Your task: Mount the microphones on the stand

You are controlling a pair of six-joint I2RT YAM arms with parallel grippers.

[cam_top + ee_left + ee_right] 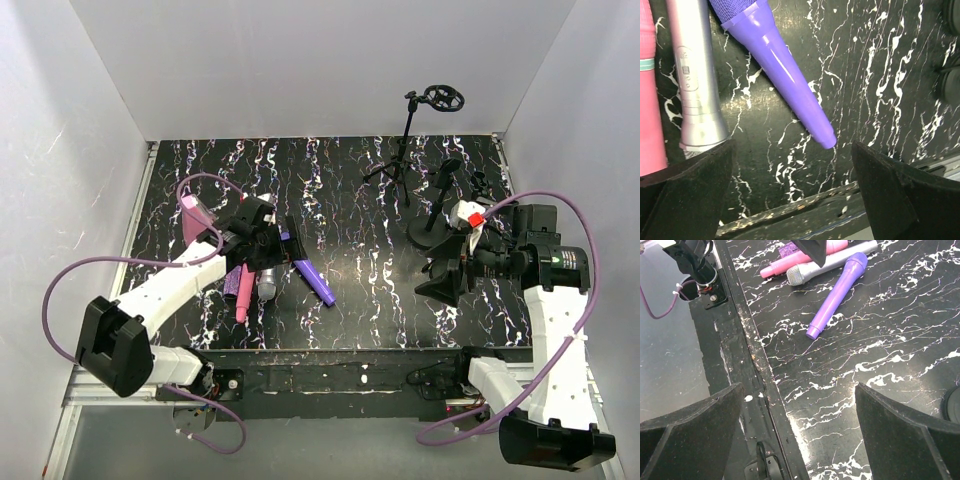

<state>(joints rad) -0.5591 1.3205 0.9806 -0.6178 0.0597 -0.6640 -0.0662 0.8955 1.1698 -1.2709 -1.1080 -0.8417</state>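
Three microphones lie side by side at the left front of the table: a purple one (313,280) (785,75) (835,295), a silver-grey one (267,285) (695,85) (832,262) and a pink one (243,295) (650,100) (800,260). A glittery purple piece (787,249) shows beside the pink one. My left gripper (265,245) (792,190) hovers open over them, holding nothing. A tripod stand (400,150) with a ring mount (440,98) stands at the back right. My right gripper (445,275) (800,425) is open and empty over the right part of the table.
A second stand on a round base (432,232) (952,405) is just left of my right arm. A pink wedge-shaped object (195,215) sits behind my left arm. The table's front rail (755,370) runs along the near edge.
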